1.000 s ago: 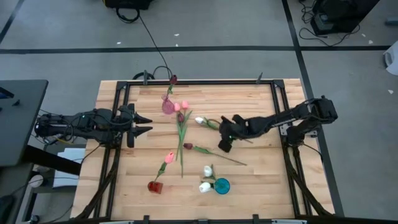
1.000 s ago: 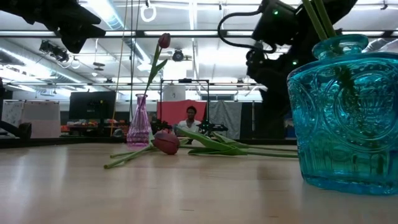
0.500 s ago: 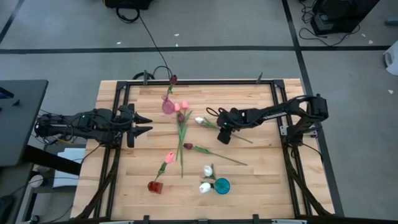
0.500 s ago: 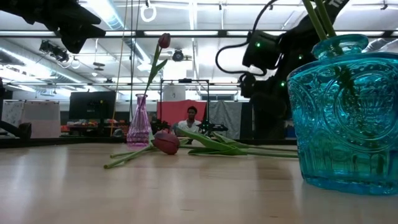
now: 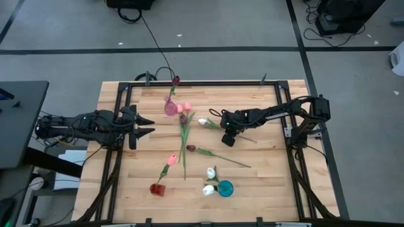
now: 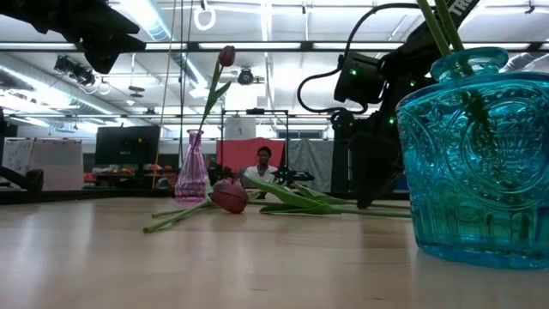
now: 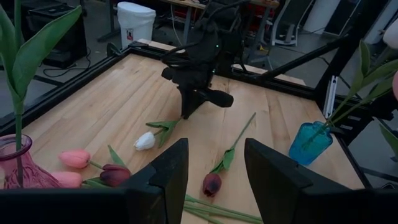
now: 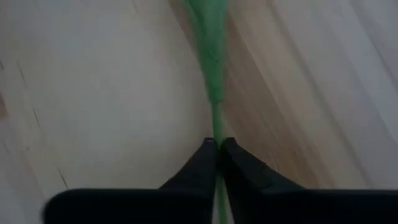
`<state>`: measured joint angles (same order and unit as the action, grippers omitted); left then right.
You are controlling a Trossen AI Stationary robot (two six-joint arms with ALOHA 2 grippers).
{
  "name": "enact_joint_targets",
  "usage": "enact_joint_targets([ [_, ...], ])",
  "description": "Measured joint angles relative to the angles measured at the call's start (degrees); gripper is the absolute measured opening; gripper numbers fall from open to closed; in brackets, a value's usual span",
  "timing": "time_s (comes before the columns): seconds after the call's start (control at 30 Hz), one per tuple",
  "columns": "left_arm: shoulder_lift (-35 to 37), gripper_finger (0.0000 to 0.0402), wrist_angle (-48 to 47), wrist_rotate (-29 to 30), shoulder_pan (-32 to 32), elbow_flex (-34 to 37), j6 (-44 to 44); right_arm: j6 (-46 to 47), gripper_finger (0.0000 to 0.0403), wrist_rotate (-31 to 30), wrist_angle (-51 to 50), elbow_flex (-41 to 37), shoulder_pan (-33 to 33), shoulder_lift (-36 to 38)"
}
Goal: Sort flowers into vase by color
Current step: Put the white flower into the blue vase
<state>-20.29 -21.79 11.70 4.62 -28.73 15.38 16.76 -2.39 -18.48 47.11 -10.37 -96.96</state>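
Right tool [image 5: 228, 140] is down at the surface [image 5: 265, 176] with its fingers [image 8: 205, 163] pinched together on the thin green stem [image 8: 214, 118] of the white tulip [image 5: 203, 122], which lies flat just beside it, bud pointing toward the middle of the surface. The grip sits about midway along the stem, just below the leaves, so the main risk I see is the flower swinging or drooping once lifted; a long, floppy stem held near its middle could twist in the fingers or slip out altogether. The hold is also on a very narrow part, so a slightly off-centre pinch might let it slide free.

Close by lie a dark maroon tulip [image 5: 190, 148] and a bunch of pink tulips [image 5: 184, 107] with crossing stems; dragging the white one sideways could snag them. The blue vase [image 5: 225, 188], already holding white tulips, stands near the front edge, and a swinging stem might miss its narrow mouth or knock it.

Left tool [image 5: 147, 124] waits over the left side, fingers apart, holding nothing.
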Motion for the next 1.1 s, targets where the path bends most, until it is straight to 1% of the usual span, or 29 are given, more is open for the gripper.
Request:
enact_joint_targets([
  [0.07,0.0,0.0163,0.0,0.0,0.0,0.0,0.0,0.0,0.0011,0.5,-0.2,0.0,-0.1,0.1],
  [0.23,0.0,0.0163,0.0,0.0,0.0,0.0,0.0,1.7,0.0007,1.3,-0.2,-0.2,-0.6,0.7],
  [0.33,0.0,0.0163,-0.2,0.0,0.0,0.0,-0.2,2.0,0.0006,1.6,0.0,-0.6,-0.6,3.0],
  [0.37,0.0,0.0163,-0.1,0.0,0.0,0.2,-0.5,1.6,0.0005,1.6,1.8,-0.6,-0.4,4.2],
  [0.5,-0.3,0.0163,3.9,0.9,0.0,2.9,-3.0,-1.2,0.0003,2.1,12.9,-0.4,0.5,9.6],
  [0.6,-2.5,0.0163,8.6,1.2,0.0,4.0,-3.1,-2.2,0.0002,6.8,24.3,-0.4,0.6,13.0],
  [0.63,-3.8,0.0163,9.7,1.2,0.0,4.0,-3.1,-2.2,0.0002,8.1,27.8,-0.4,0.6,14.0],
  [0.73,-8.5,0.0163,14.1,0.7,-0.1,4.0,-4.4,-2.2,0.0002,9.5,36.3,-0.3,1.1,15.9],
  [0.8,-12.0,0.0163,16.5,0.4,-0.8,3.5,-6.5,-3.1,0.0002,9.7,42.2,-0.3,1.8,16.4],
  [0.9,-17.1,0.0163,18.8,0.0,-3.8,0.3,-9.2,-3.8,0.0004,9.0,52.7,-0.3,2.8,16.4],
  [0.97,-20.8,0.0163,19.4,-2.6,-6.5,-2.7,-10.7,-4.1,0.0004,7.8,57.8,-0.3,3.5,16.4],
  [1.1,-27.7,0.0163,19.6,-11.8,-11.5,-8.8,-13.2,-7.0,0.0005,6.4,64.4,-0.3,5.0,16.4],
])
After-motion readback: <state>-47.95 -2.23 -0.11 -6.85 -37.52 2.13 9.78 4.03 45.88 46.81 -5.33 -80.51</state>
